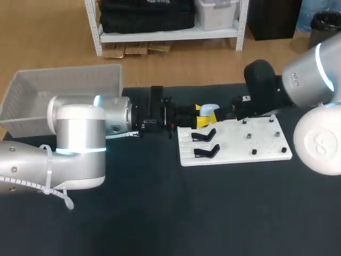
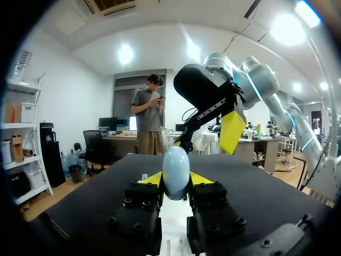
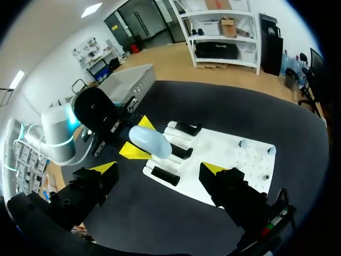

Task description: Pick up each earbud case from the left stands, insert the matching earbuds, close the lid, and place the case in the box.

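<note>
A pale blue, egg-shaped earbud case [image 1: 209, 110] hangs above the far left corner of the white stand board [image 1: 250, 144]. My left gripper [image 2: 176, 180] is shut on the case [image 2: 176, 172], with a yellow tip on each side of it. In the right wrist view the case [image 3: 151, 143] lies ahead of my right gripper [image 3: 160, 169], which stands wide open above the board [image 3: 229, 154], holding nothing. In the head view my right gripper [image 1: 238, 109] sits just right of the case. Its lid looks closed.
Three black stands [image 3: 180, 151] line the board's left edge, two of them clear in the head view [image 1: 204, 135]. Small pegs or pieces [image 1: 249, 136] dot the board's right half. A white basket [image 1: 64, 88] stands at the table's far left corner.
</note>
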Available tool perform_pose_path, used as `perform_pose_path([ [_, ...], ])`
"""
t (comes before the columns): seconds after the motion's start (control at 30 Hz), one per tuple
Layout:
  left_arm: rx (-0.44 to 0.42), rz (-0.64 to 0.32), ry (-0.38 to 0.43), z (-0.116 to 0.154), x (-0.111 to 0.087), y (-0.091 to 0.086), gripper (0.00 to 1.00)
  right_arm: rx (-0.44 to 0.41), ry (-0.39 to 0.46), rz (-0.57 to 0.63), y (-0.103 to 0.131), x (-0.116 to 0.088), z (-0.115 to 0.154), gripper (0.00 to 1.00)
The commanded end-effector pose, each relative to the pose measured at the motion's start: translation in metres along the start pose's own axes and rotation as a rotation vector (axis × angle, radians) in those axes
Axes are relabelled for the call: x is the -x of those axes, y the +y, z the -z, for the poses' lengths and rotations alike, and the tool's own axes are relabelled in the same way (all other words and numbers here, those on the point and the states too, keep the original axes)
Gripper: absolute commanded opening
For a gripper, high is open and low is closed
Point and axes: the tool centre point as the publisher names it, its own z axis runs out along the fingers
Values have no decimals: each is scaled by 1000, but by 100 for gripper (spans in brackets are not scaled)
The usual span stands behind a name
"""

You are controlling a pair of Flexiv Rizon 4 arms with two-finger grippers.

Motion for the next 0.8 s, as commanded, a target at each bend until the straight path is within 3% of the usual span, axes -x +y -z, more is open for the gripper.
perform_pose_path([
  [0.03, 7, -4, -4, 0, -1, -2, 0, -11, 7, -4, 1, 3, -4, 100],
  [0.8, 7, -4, -4, 0, -1, -2, 0, -41, 3, -48, -12, 6, -16, 100],
])
